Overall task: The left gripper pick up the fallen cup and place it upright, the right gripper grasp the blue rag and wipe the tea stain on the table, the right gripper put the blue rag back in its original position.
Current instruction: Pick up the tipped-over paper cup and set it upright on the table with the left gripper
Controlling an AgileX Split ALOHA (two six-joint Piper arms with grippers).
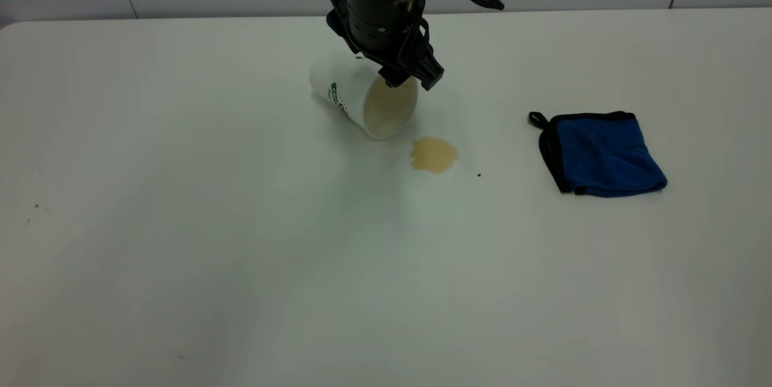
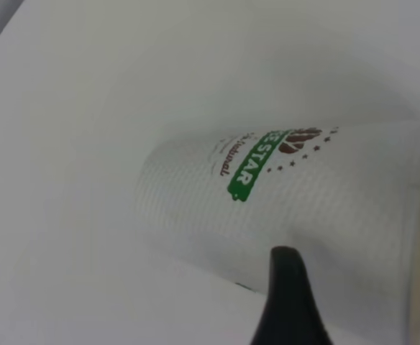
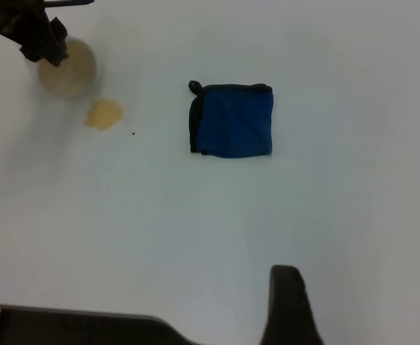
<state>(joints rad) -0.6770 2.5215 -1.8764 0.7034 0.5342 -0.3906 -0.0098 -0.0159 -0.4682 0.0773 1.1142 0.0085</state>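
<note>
The cup [image 1: 362, 97] is seen lying on its side on the table [image 1: 181, 224], slightly left of the centre and toward the far edge. Its long axis runs diagonally: the closed base points to the far left, and the open mouth, stained tan inside, faces the near right. The green logo band is visible along its left flank. The left gripper [image 1: 410, 76] is lowered from above onto the rim end of the cup, with its black fingers at the upper edge of the mouth; in the left wrist view one fingertip [image 2: 285, 287] is seen against the cup's [image 2: 282, 208] white wall, but whether the cup is pinched or the fingers are merely spread around it cannot be told. Just to the near right of the mouth, close to it but apart, the tea stain [image 1: 433, 155] is seen as a light-brown blotch. Well to the right, the blue rag [image 1: 603, 155] is laid flat, black-edged, with its small loop at the far left corner. The right gripper is shown only in its own wrist view as a single dark finger [image 3: 289, 305] held high above the table, well clear of the rag [image 3: 233, 121]; whether it is open or closed cannot be told.
</note>
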